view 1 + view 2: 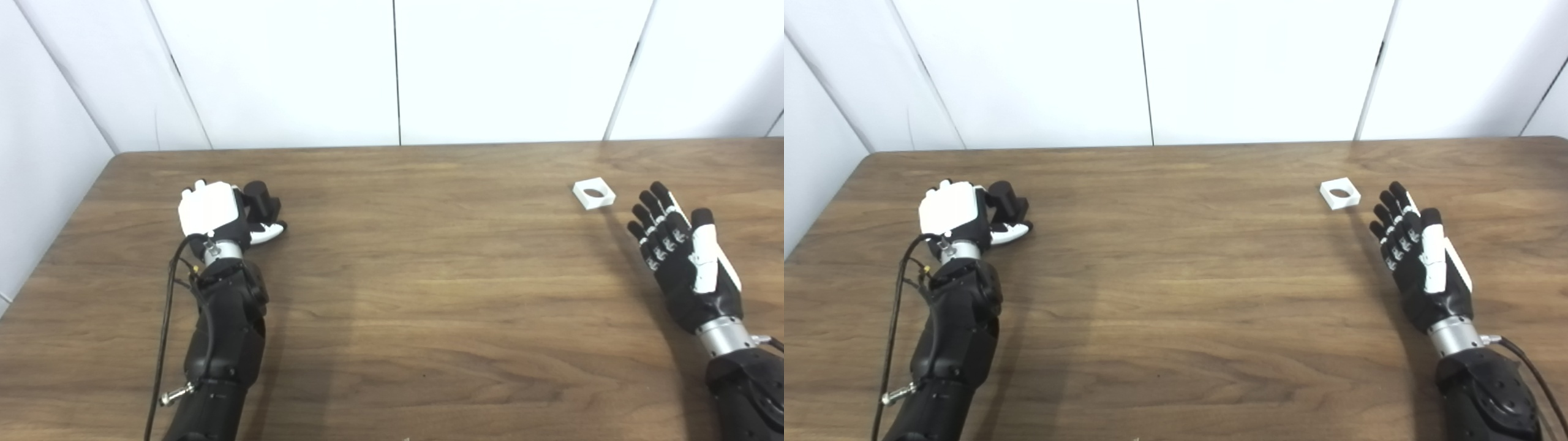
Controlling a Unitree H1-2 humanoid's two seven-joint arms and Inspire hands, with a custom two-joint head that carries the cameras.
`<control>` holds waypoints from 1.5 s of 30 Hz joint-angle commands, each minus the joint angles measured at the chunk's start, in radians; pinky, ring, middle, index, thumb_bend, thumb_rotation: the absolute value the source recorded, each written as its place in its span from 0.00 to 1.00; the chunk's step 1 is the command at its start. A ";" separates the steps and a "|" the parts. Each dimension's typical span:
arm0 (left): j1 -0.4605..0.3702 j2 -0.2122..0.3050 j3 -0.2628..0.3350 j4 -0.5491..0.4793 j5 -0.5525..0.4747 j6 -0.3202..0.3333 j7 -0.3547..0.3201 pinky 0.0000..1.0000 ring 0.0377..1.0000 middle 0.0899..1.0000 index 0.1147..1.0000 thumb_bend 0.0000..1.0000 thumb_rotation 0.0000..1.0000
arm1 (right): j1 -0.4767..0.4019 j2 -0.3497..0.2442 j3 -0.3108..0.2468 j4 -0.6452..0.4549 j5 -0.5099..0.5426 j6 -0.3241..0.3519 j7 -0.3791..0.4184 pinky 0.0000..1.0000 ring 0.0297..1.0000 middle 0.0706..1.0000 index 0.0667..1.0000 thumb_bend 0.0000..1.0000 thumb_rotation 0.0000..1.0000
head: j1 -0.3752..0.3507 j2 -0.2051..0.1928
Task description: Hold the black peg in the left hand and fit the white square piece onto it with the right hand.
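**Peg beside the open left hand, white piece lying free at the right**

The black peg (262,195) sits in the left-centre of the frame, a short dark cylinder standing up beside the open left hand (223,214). The hand is not closed round it, and its side and wider base show to the right of the hand; whether its base touches the table cannot be told. The hand's white back plate faces up and toward the camera, and its thumb (269,231) reaches out to the right just below the peg. The dark forearm runs down to the bottom edge, with a black cable (164,331) looping along its left side.

The white square piece (593,193) lies flat on the wooden table (429,275) in the upper right of the frame, its round hole facing up. Nothing touches it.

Just below and to the right of it, near but apart, the right hand (683,257) is stretched out with fingers (650,211) straight and slightly spread, holding nothing. Its fingertips point toward the upper left, at the piece.

White wall panels (392,67) fill the upper part of the frame behind the table's far edge.
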 commanded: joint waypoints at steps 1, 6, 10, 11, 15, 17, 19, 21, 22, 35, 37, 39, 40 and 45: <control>-0.026 0.019 -0.004 0.004 -0.004 0.008 0.005 1.00 1.00 0.90 0.54 0.74 0.33 | 0.080 0.029 0.010 0.069 0.007 -0.008 0.007 1.00 1.00 1.00 1.00 0.65 1.00 | 0.002 0.001; -0.019 0.025 -0.015 -0.010 -0.036 0.008 0.019 1.00 1.00 0.89 0.52 0.74 0.24 | 0.084 0.028 0.009 0.070 0.004 -0.010 0.005 1.00 1.00 1.00 1.00 0.66 1.00 | 0.002 0.001; -0.015 0.031 -0.023 -0.019 -0.038 0.008 0.018 1.00 1.00 0.89 0.43 0.58 0.10 | 0.083 0.031 0.005 0.071 0.013 -0.012 0.006 1.00 1.00 1.00 1.00 0.65 1.00 | 0.002 0.003; -0.013 0.030 -0.024 -0.024 -0.044 0.008 0.020 1.00 1.00 0.89 0.43 0.58 0.10 | 0.083 0.030 0.004 0.071 0.015 -0.011 0.008 1.00 1.00 1.00 1.00 0.65 1.00 | 0.003 0.003; -0.007 0.030 -0.024 -0.033 -0.067 0.008 0.028 1.00 1.00 0.89 0.42 0.52 0.06 | 0.083 0.028 0.004 0.071 0.018 -0.010 0.010 1.00 1.00 1.00 1.00 0.64 1.00 | 0.003 0.003; -0.005 0.030 -0.025 -0.036 -0.072 0.008 0.028 1.00 1.00 0.89 0.42 0.52 0.06 | 0.083 0.029 0.003 0.070 0.020 -0.007 0.008 1.00 1.00 1.00 1.00 0.64 1.00 | 0.003 0.003; -0.003 0.031 -0.027 -0.039 -0.084 0.008 0.032 1.00 1.00 0.89 0.42 0.52 0.06 | 0.083 0.027 0.004 0.072 0.018 -0.012 0.009 1.00 1.00 1.00 1.00 0.64 1.00 | 0.004 0.005; -0.001 0.031 -0.029 -0.041 -0.091 0.008 0.037 1.00 1.00 0.89 0.42 0.52 0.06 | 0.083 0.026 0.003 0.074 0.018 -0.013 0.010 1.00 1.00 1.00 1.00 0.64 1.00 | 0.004 0.005; 0.000 0.033 -0.032 -0.042 -0.099 0.008 0.042 1.00 1.00 0.88 0.42 0.52 0.06 | 0.083 0.025 0.004 0.074 0.019 -0.013 0.011 1.00 1.00 1.00 1.00 0.64 1.00 | 0.004 0.005; 0.014 0.041 -0.068 -0.051 -0.171 0.007 0.082 1.00 1.00 0.88 0.41 0.52 0.05 | 0.084 0.024 0.002 0.064 0.022 -0.003 0.009 1.00 1.00 1.00 1.00 0.63 1.00 | 0.002 0.006; 0.020 0.042 -0.084 -0.060 -0.185 0.006 0.094 0.99 0.99 0.87 0.41 0.53 0.06 | 0.085 0.024 0.002 0.058 0.023 -0.001 0.007 1.00 1.00 1.00 1.00 0.63 1.00 | 0.001 0.007; 0.028 0.039 -0.095 -0.078 -0.203 0.006 0.100 0.99 0.99 0.86 0.42 0.53 0.06 | 0.085 0.025 0.003 0.056 0.020 -0.002 0.005 1.00 1.00 1.00 1.00 0.63 1.00 | 0.000 0.007; 0.033 0.037 -0.099 -0.090 -0.209 0.006 0.097 1.00 0.99 0.87 0.42 0.53 0.06 | 0.084 0.026 0.003 0.057 0.019 -0.004 0.004 1.00 1.00 1.00 1.00 0.63 1.00 | -0.001 0.007; 0.062 0.028 -0.123 -0.153 -0.218 0.007 0.074 0.99 0.99 0.87 0.42 0.52 0.06 | 0.081 0.029 0.005 0.055 0.017 0.002 -0.001 1.00 1.00 1.00 1.00 0.64 1.00 | -0.003 0.008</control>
